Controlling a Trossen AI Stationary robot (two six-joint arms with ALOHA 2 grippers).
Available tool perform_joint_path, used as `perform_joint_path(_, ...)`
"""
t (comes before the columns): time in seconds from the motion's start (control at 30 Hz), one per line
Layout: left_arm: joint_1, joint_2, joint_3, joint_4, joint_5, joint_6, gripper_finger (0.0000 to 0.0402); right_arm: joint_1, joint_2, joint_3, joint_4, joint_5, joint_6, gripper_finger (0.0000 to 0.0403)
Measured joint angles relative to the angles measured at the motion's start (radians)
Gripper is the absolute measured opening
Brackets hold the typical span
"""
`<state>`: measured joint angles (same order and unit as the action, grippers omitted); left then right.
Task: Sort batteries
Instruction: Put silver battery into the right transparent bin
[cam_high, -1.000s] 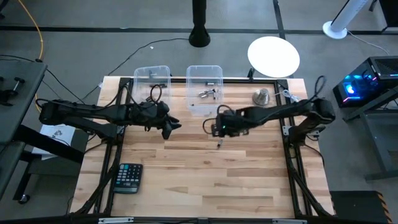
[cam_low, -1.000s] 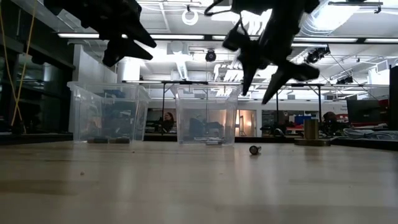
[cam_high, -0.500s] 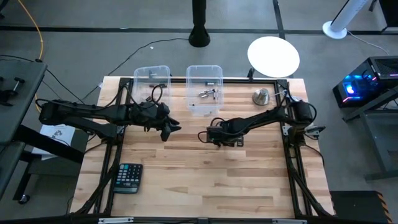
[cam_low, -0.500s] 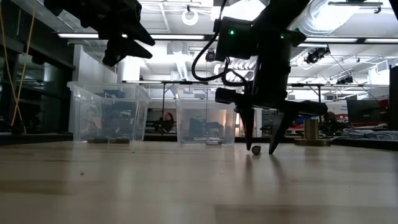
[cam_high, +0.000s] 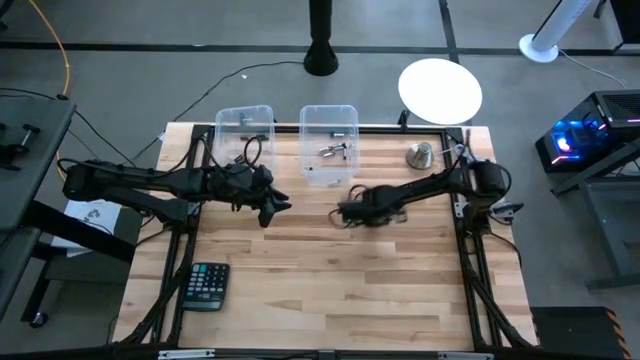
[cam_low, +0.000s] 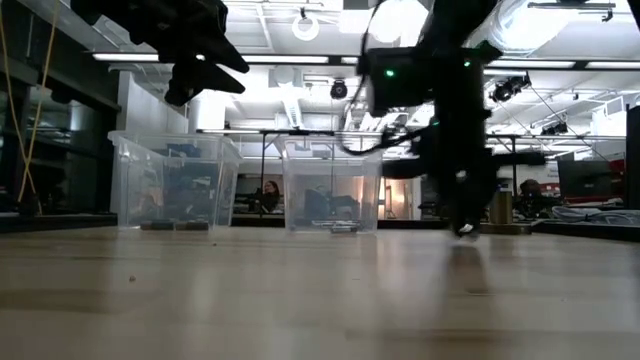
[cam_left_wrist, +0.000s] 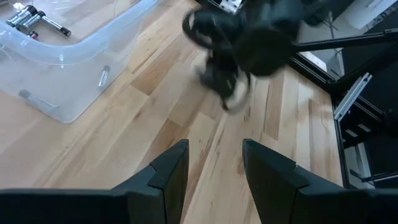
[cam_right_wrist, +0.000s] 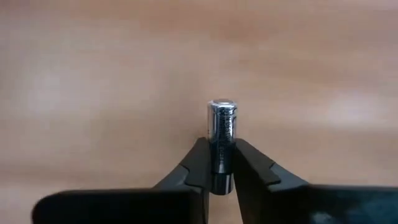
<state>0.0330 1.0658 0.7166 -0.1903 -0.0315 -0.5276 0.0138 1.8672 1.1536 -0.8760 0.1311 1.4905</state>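
Since half a second ago the right gripper (cam_right_wrist: 217, 163) has closed on the small silvery-grey cylindrical battery (cam_right_wrist: 222, 137) that lay on the pale wooden plank table (cam_high: 330, 290); the low view shows the gripper (cam_low: 462, 228) shifted to the picture's right, its tips at the table surface. The spot where the cell lay now reads bare.

Right wrist view: both dark fingers (cam_right_wrist: 194, 167) pinch the battery at its lower half, its capped end projecting past the fingertips. Wood grain behind is blurred.

High view: right gripper (cam_high: 347, 214) sits mid-table, just in front of the right-hand clear plastic bin (cam_high: 329, 145). That bin holds several silvery cells (cam_high: 334, 151). The left-hand clear plastic bin (cam_high: 243, 130) stands just beside it.

Left gripper (cam_high: 272, 208) hovers above the table in front of the left bin, jaws parted and empty; left wrist view shows its two fingers (cam_left_wrist: 171, 171) apart with bare wood between.

Black calculator (cam_high: 206, 286) lies near the table's front left corner. Round silver metal bell-shaped object (cam_high: 419, 155) stands near the back right edge.
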Motion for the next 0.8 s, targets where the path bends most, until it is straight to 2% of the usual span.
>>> perform_joint_path(0.1, 0.000, -0.007, 0.000, 0.003, 0.000, -0.002, 0.0145, -0.029, -0.106, 0.002, -0.065, 0.100, -0.001, 0.0036)
perform_joint_path(0.2, 0.001, -0.011, 0.008, 0.005, -0.002, -0.007, 0.0145, -0.060, -0.239, 0.026, -0.086, 0.226, -0.035, 0.0020)
perform_joint_path(0.3, 0.015, -0.014, 0.033, 0.017, -0.002, -0.020, 0.0145, -0.110, -0.346, 0.045, 0.029, 0.354, -0.136, 0.0018)
perform_joint_path(0.37, 0.032, -0.015, 0.060, 0.019, -0.003, -0.020, 0.0145, -0.152, -0.406, 0.054, 0.115, 0.396, -0.229, 0.0018)
perform_joint_path(0.43, 0.056, -0.016, 0.101, 0.023, -0.004, -0.016, 0.0145, -0.196, -0.424, 0.057, 0.222, 0.384, -0.322, 0.0020)
perform_joint_path(0.6, 0.135, -0.017, 0.195, 0.014, -0.057, 0.064, 0.0145, -0.294, -0.376, 0.055, 0.454, 0.231, -0.483, 0.0041)
perform_joint_path(0.8, 0.235, -0.017, 0.264, -0.145, -0.113, 0.084, 0.0145, -0.368, -0.267, 0.055, 0.612, 0.007, -0.569, 0.0079)
